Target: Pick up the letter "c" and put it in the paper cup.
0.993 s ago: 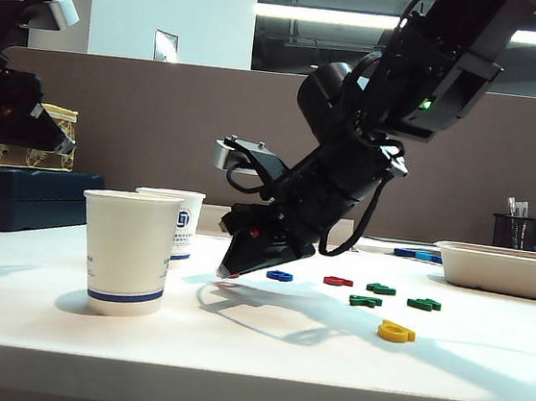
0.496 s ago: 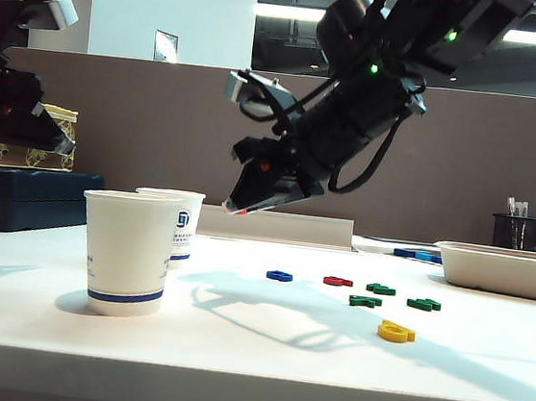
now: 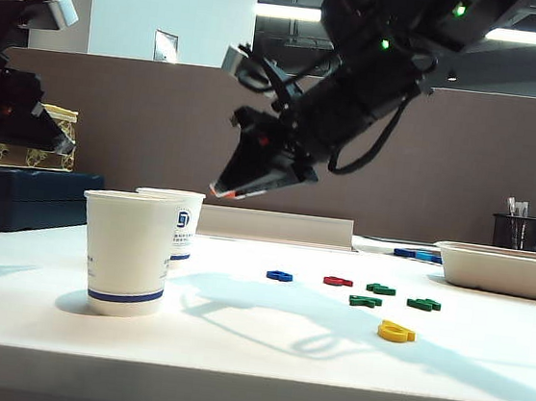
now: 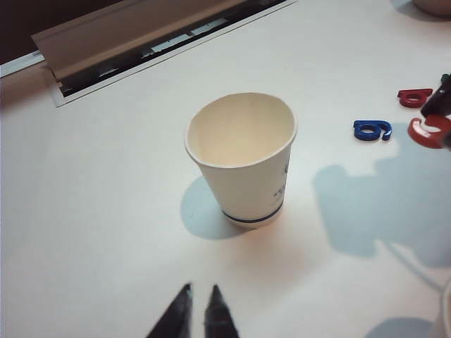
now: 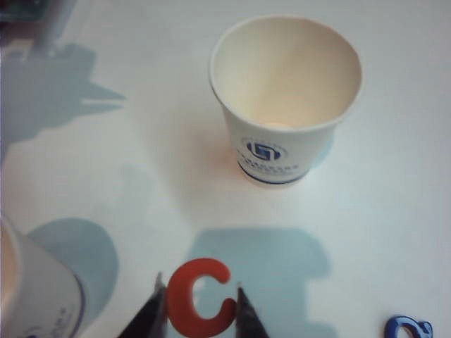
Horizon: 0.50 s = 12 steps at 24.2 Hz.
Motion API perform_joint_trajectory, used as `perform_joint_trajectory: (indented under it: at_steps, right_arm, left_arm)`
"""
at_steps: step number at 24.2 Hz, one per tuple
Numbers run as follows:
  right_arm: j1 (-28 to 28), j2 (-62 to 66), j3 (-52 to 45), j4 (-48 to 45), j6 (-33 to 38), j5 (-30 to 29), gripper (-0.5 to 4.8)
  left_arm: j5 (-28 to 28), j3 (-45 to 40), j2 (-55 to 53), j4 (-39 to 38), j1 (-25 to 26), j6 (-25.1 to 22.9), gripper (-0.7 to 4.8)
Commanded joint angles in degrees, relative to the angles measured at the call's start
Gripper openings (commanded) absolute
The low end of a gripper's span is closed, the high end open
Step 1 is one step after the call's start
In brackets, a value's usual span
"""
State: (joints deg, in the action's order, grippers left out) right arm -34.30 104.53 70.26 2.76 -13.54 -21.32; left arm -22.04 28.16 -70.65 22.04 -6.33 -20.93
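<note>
The orange-red letter "c" [image 5: 197,299] sits pinched between the two fingers of my right gripper [image 5: 199,283], which is shut on it. In the exterior view that gripper [image 3: 228,190] hangs high over the table, just right of the two cups, the letter "c" [image 3: 231,194] showing at its tip. The paper cup [image 3: 128,252] with the dark blue band stands upright and empty at the front left; the left wrist view shows the cup [image 4: 243,158] too. My left gripper [image 4: 199,290] hovers near this cup, tips almost together, holding nothing.
A second white cup with a blue logo [image 3: 184,222] stands just behind the paper cup. Blue [image 3: 280,275], dark red [image 3: 338,281], green [image 3: 373,295] and yellow [image 3: 395,332] letters lie to the right. A white tray [image 3: 502,269] sits at the far right, a dark box [image 3: 17,196] at the left.
My right gripper has risen from table level with the letter "c" and shifted a little left toward the cups. The left arm has stayed still.
</note>
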Motion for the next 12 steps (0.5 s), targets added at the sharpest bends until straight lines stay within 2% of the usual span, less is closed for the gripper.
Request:
perform_joint_trajectory:
  at_steps: [1, 10, 12]
  right_arm:
    - [-0.5, -1.6, 0.3, 0.5, 0.3, -1.2, 1.07]
    - [-3.1, -4.3, 0.3, 3.5, 1.6, -8.7, 1.06]
    - [-4.2, -4.3, 0.3, 4.5, 1.6, -8.8, 1.06]
  left_arm:
    - [-0.3, 0.3, 0.2, 0.7, 0.0, 0.3, 0.27]
    - [-0.3, 0.3, 0.2, 0.7, 0.0, 0.3, 0.26]
    - [-0.3, 0.3, 0.2, 0.7, 0.0, 0.3, 0.27]
